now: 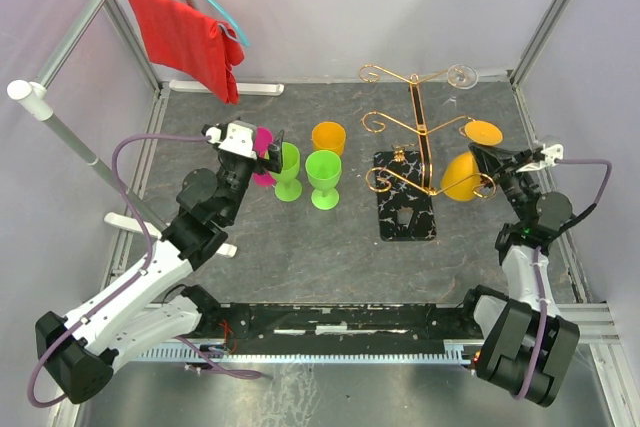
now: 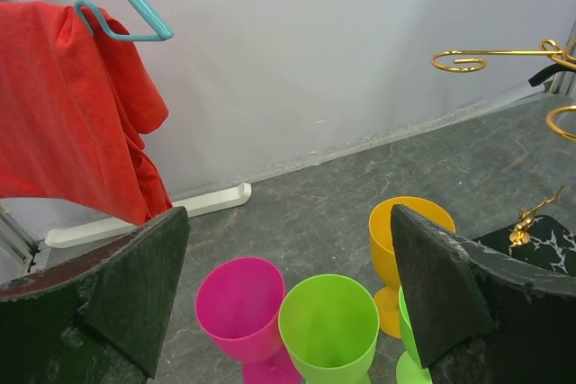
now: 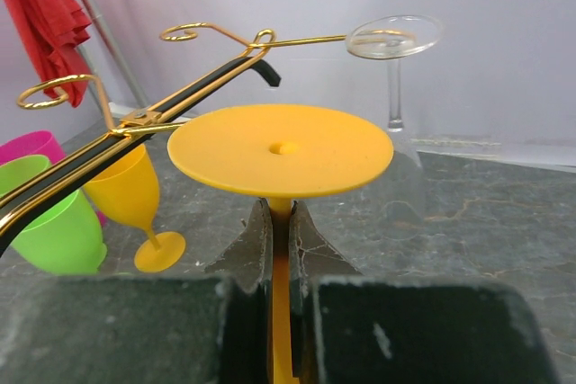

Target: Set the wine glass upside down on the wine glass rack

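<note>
My right gripper is shut on the stem of an orange wine glass, held upside down with its foot up, right beside the right-hand arms of the gold wire wine glass rack. In the right wrist view the fingers pinch the stem under the orange foot disc, level with a gold rack arm. A clear glass hangs upside down from the rack's far arm. My left gripper is open and empty above a pink glass and a green glass.
The rack stands on a black veined base. Upright on the table are two green glasses, the pink one and an orange one. A red cloth hangs on a teal hanger at the back left. Metal frame posts stand around the table.
</note>
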